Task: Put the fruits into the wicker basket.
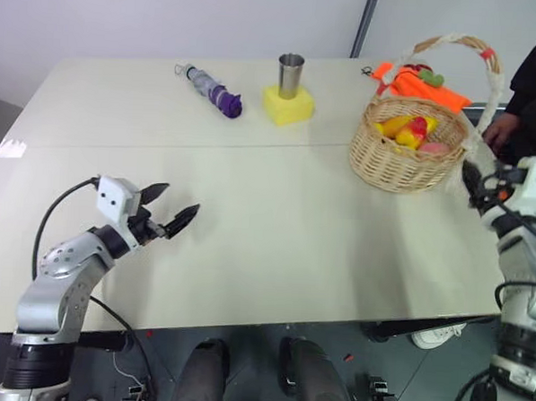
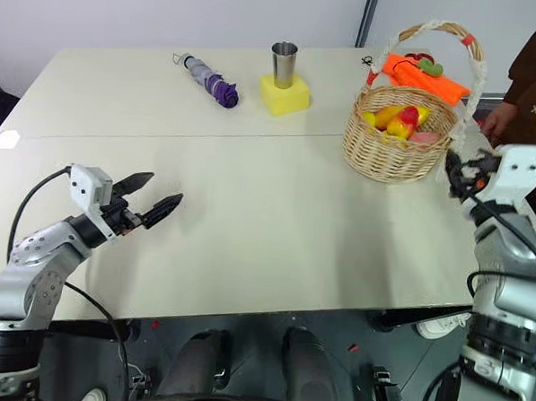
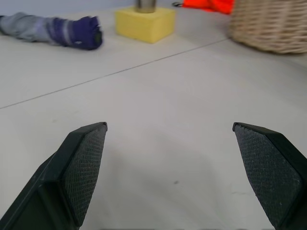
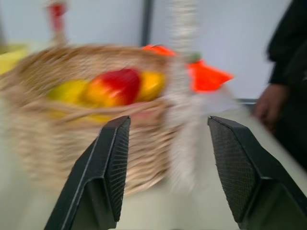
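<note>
fruits [image 1: 410, 130] sit inside the wicker basket [image 1: 398, 162], red-yellow one on top. right gripper [image 4: 165, 158] just beside the basket on its near-right side, fingers apart, holding nothing. left gripper [image 1: 173, 211] well apart from the basket, over bare table [image 1: 275, 228], spread wide, empty. steel cup [image 1: 290, 75] on the yellow sponge [image 1: 287, 104] left of the basket, a person's hand [image 1: 502, 130] just right of it

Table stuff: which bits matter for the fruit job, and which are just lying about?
Job:
- fruits, in the basket
- basket
- left tool, open over bare table
- right tool, open beside the basket

Lying about:
- steel cup on the yellow sponge
- grey-and-purple folded umbrella
- orange cloth
</note>
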`<state>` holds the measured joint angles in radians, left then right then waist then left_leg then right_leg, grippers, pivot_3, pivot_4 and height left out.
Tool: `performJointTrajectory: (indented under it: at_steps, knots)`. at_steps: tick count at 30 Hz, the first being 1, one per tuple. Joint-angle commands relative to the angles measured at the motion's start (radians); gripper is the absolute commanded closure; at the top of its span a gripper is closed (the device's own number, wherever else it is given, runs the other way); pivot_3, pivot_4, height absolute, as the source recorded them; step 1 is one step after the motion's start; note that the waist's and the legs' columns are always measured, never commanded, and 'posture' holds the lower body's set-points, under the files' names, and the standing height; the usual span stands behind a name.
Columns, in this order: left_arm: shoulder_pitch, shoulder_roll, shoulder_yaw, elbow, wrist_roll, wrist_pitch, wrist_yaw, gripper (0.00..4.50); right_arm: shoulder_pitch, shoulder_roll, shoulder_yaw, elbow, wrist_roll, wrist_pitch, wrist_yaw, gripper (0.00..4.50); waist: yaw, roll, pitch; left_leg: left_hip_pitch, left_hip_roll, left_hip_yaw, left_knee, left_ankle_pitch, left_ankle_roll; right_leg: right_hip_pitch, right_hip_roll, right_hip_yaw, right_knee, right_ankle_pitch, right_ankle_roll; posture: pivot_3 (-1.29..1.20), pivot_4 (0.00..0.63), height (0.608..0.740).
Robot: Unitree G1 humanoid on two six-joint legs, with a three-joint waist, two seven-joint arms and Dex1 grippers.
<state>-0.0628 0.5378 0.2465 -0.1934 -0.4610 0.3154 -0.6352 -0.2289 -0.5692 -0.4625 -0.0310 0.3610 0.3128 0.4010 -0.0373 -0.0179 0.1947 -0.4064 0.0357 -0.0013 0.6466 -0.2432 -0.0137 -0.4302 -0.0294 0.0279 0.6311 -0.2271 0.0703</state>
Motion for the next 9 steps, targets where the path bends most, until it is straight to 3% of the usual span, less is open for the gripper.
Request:
performJointTrajectory:
  at_steps: [1, 9]
  knots:
    - [0.023, -0.004, 0.055, 0.021, 0.015, -0.060, 0.016, 0.00, 0.048, -0.005, 0.072, -0.127, 0.047, -0.038, 0.129, 1.85, -0.004, 0.000, 0.000, 0.000, 0.000, 0.000, 0.000, 0.000, 0.000, 0.000, 0.000, 0.000, 0.000, 0.000, 0.000, 0.00, 0.150, 0.740]
    - [0.100, -0.023, 0.084, 0.039, 0.006, -0.105, 0.007, 0.00, 0.128, -0.018, 0.251, -0.233, 0.045, -0.038, 0.300, 1.85, -0.001, 0.000, 0.000, 0.000, 0.002, 0.000, 0.000, 0.000, 0.000, 0.000, 0.001, 0.000, 0.000, 0.000, 0.000, 0.00, 0.150, 0.740]
